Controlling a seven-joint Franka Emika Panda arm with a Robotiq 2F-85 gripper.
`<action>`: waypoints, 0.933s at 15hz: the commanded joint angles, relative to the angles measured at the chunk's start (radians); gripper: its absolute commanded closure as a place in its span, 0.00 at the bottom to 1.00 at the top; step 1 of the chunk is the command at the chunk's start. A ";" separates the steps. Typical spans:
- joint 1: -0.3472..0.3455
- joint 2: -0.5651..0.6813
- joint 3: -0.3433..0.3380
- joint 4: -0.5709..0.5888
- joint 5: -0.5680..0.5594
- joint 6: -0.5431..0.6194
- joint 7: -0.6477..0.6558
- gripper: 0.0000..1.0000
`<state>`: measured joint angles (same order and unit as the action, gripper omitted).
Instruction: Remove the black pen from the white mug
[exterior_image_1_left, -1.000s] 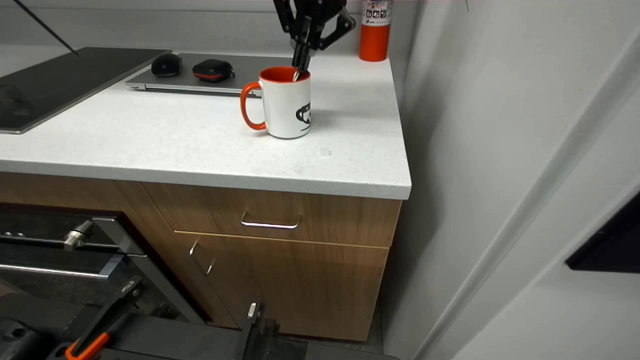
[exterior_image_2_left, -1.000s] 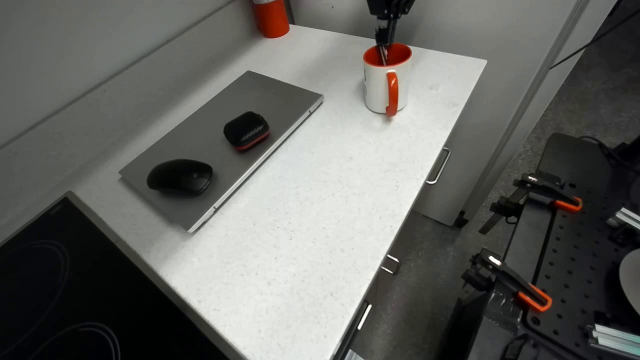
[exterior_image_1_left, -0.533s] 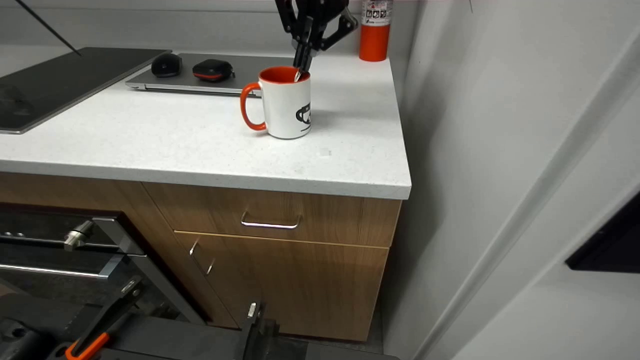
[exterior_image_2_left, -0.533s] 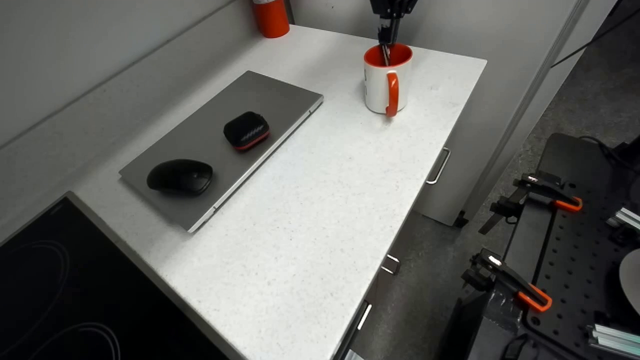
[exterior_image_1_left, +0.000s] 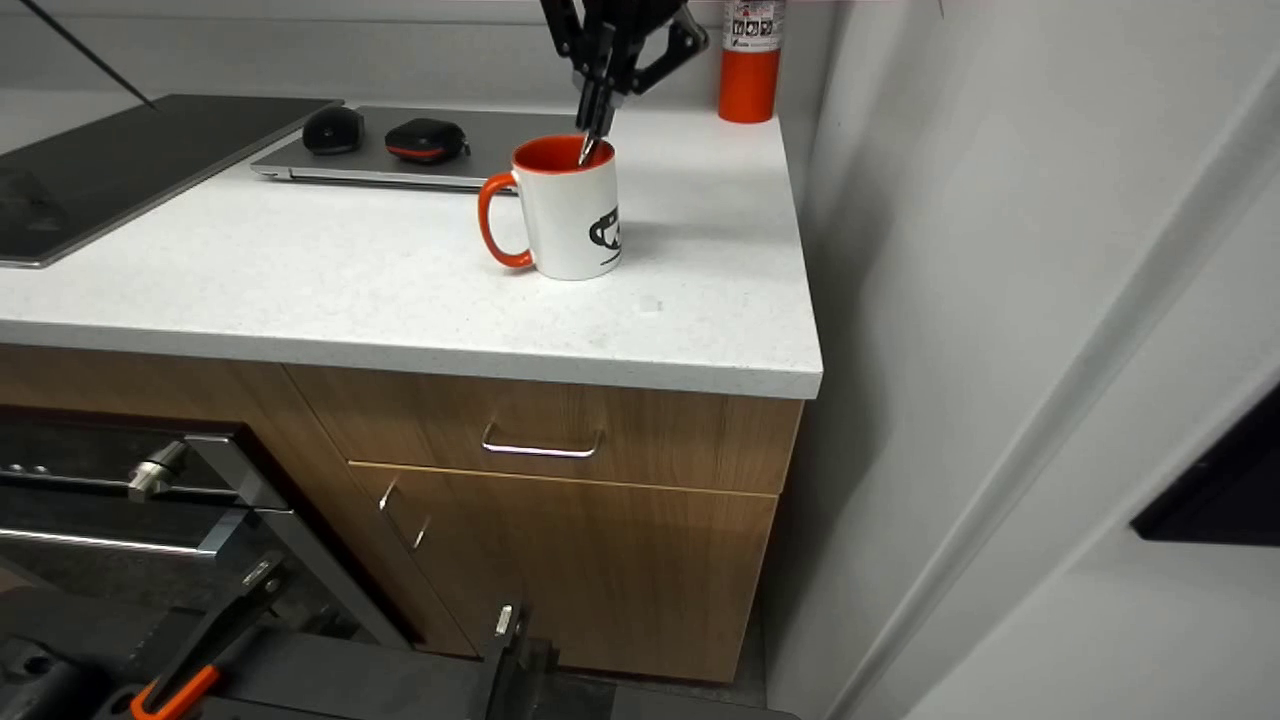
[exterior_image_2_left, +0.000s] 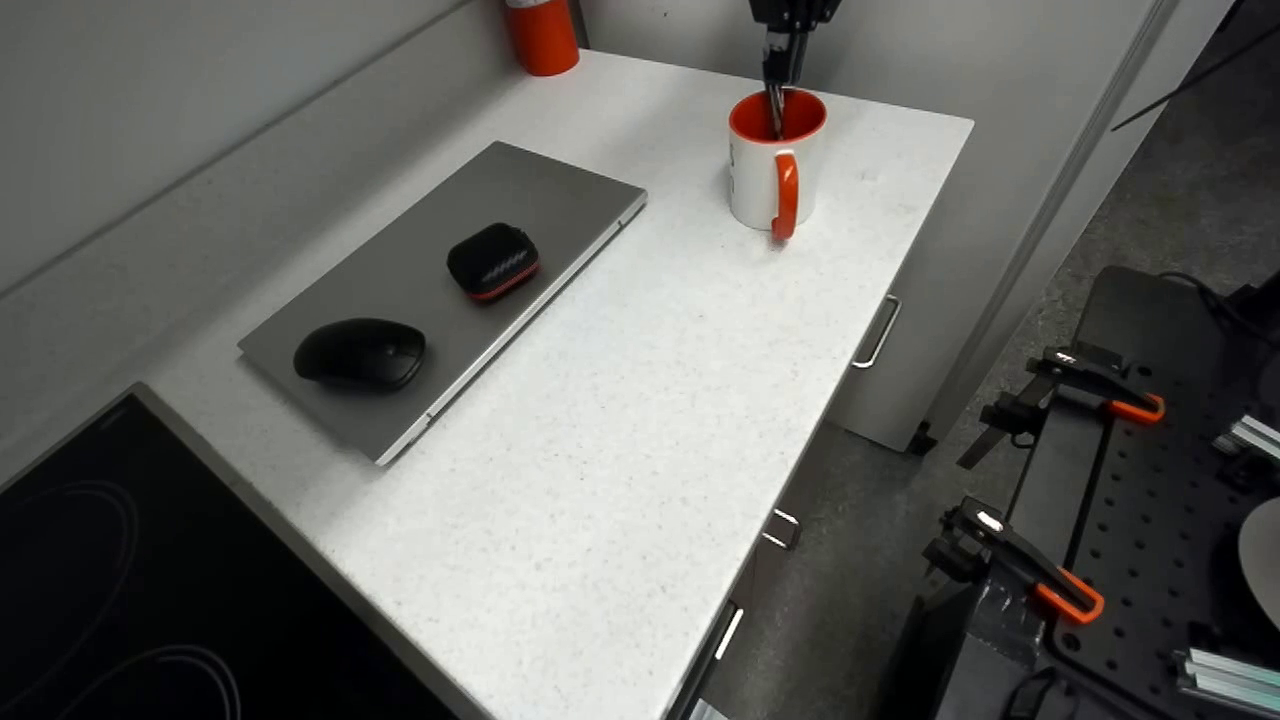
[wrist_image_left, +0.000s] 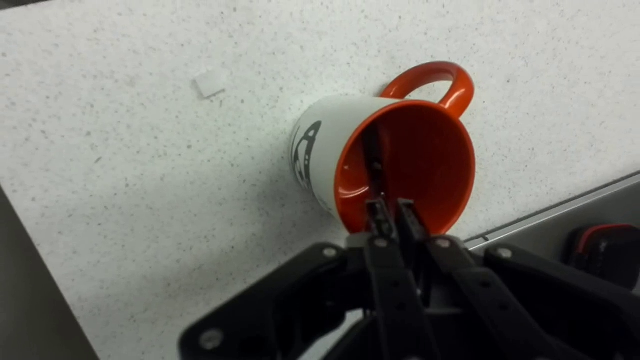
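The white mug (exterior_image_1_left: 572, 225) with red handle and red interior stands on the counter, leaning very slightly. It also shows in an exterior view (exterior_image_2_left: 752, 185) and in the wrist view (wrist_image_left: 332, 125). The thin black pen (wrist_image_left: 372, 155) is inside the mug, slanting up to my fingertips; its lower end lies deep in the mug. It glints at the rim in both exterior views (exterior_image_1_left: 587, 150) (exterior_image_2_left: 777, 112). My gripper (wrist_image_left: 392, 202) is right above the mug's opening, its fingers nearly together on the pen; a narrow gap shows between the tips. The pen's upper part is mostly hidden by the fingers.
A closed grey laptop (exterior_image_2_left: 420, 250) lies beside the mug, bearing a black mouse (exterior_image_2_left: 360, 353) and a small black case (exterior_image_2_left: 493, 260). A red-and-white cylinder (exterior_image_1_left: 750, 80) stands at the back. A cooktop (exterior_image_2_left: 120, 560) is at the other end of the counter from the mug. The counter's front edge (exterior_image_1_left: 450, 360) lies near the mug.
My gripper has shifted slightly with the pen, a little left in an exterior view. The mug's rim has moved a little the same way, so the mug has tilted or shifted slightly.
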<state>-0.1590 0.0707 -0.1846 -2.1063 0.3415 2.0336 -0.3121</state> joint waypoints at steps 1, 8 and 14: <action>-0.024 -0.090 0.001 -0.026 0.027 -0.031 -0.057 0.98; 0.002 -0.251 -0.022 -0.016 0.054 -0.093 -0.141 0.98; 0.104 -0.211 0.050 -0.004 0.056 -0.203 -0.194 0.98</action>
<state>-0.1017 -0.1792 -0.1652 -2.1148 0.3890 1.8649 -0.4812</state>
